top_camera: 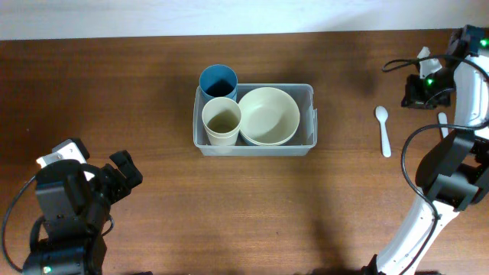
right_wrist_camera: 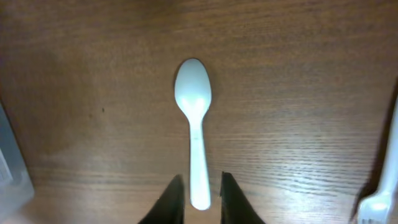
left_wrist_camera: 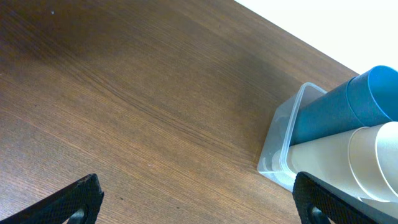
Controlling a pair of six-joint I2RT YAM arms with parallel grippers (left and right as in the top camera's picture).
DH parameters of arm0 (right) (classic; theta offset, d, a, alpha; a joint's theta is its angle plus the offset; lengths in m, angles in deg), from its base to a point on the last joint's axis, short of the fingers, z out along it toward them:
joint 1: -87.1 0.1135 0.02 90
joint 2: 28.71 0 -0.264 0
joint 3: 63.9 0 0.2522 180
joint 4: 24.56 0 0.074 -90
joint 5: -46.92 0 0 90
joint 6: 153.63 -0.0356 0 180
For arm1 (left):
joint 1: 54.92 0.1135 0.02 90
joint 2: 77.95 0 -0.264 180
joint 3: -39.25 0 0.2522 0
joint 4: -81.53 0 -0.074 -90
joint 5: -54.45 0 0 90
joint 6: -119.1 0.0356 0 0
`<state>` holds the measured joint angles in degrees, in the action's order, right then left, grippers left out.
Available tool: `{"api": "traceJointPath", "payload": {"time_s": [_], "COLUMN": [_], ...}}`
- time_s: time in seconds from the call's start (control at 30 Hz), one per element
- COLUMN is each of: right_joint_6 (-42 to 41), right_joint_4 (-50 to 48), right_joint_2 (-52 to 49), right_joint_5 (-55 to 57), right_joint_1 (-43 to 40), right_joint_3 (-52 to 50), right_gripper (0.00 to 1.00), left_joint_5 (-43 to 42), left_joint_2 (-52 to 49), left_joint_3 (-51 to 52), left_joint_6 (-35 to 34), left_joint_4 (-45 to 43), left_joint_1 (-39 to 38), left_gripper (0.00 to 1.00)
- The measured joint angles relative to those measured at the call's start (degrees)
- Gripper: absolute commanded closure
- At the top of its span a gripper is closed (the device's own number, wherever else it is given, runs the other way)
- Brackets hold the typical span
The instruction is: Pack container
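The clear container (top_camera: 309,95) sits mid-table and holds a blue cup (top_camera: 218,80), a cream cup (top_camera: 221,121) and a cream bowl (top_camera: 269,115). In the left wrist view its corner (left_wrist_camera: 277,152) shows beside both cups. A white spoon (top_camera: 383,130) lies on the table to the container's right. My right gripper (right_wrist_camera: 202,176) hovers above the spoon (right_wrist_camera: 194,124), jaws a little apart, the handle's end showing between the tips without touching them. My left gripper (top_camera: 122,169) stands wide open over bare wood at the front left, holding nothing.
A second white utensil (top_camera: 442,122) lies right of the spoon, and it shows at the edge of the right wrist view (right_wrist_camera: 380,193). The right arm (top_camera: 466,76) rises along the table's right side.
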<state>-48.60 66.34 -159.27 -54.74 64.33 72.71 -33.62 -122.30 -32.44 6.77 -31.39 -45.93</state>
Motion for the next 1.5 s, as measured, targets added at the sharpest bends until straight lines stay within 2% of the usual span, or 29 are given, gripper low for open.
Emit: {"api": "traceJointPath", "payload": {"time_s": [0.03, 0.2, 0.23, 0.27, 0.67, 0.97, 1.13, 1.43, 1.5], "right_joint_6": [-0.4, -3.2, -4.2, -4.8, -6.3, -6.3, -6.9, -8.0, -7.9], "right_joint_4": [-1.0, -5.2, -6.3, -6.9, -9.6, -13.7, -16.1, -18.8, -18.8], "right_joint_2": [0.0, 0.0, 0.0, 0.0, 0.0, 0.0, 0.0, 0.8, 0.9], "right_joint_5": [0.1, 1.9, 2.6, 3.2, 5.6, 2.6, 6.4, 8.8, 8.9], "right_joint_1": [0.0, 0.1, 0.1, 0.1, 1.1, 4.8, 6.0, 6.7, 6.7], "right_joint_3": [-1.2, -8.4, -10.1, -11.3, -13.8, -16.1, -20.6, -22.9, -22.9], "right_gripper": [0.61, 0.26, 0.11, 0.01, 0.01, 0.01, 0.01, 0.01, 0.14], "left_joint_5": [0.0, 0.0, 0.0, 0.0, 0.0, 0.0, 0.0, 0.0, 0.0], "left_joint_2": [0.0, 0.0, 0.0, 0.0, 0.0, 0.0, 0.0, 0.0, 0.0], "left_joint_3": [0.0, 0.0, 0.0, 0.0, 0.0, 0.0, 0.0, 0.0, 0.0], "left_joint_6": [0.0, 0.0, 0.0, 0.0, 0.0, 0.0, 0.0, 0.0, 0.0], "left_joint_4": [0.0, 0.0, 0.0, 0.0, 0.0, 0.0, 0.0, 0.0, 0.0], "left_joint_1": [0.0, 0.0, 0.0, 0.0, 0.0, 0.0, 0.0, 0.0, 0.0], "left_gripper": [0.0, 0.0, 0.01, 0.01, 0.0, 0.01, 0.0, 0.0, 0.0]}}
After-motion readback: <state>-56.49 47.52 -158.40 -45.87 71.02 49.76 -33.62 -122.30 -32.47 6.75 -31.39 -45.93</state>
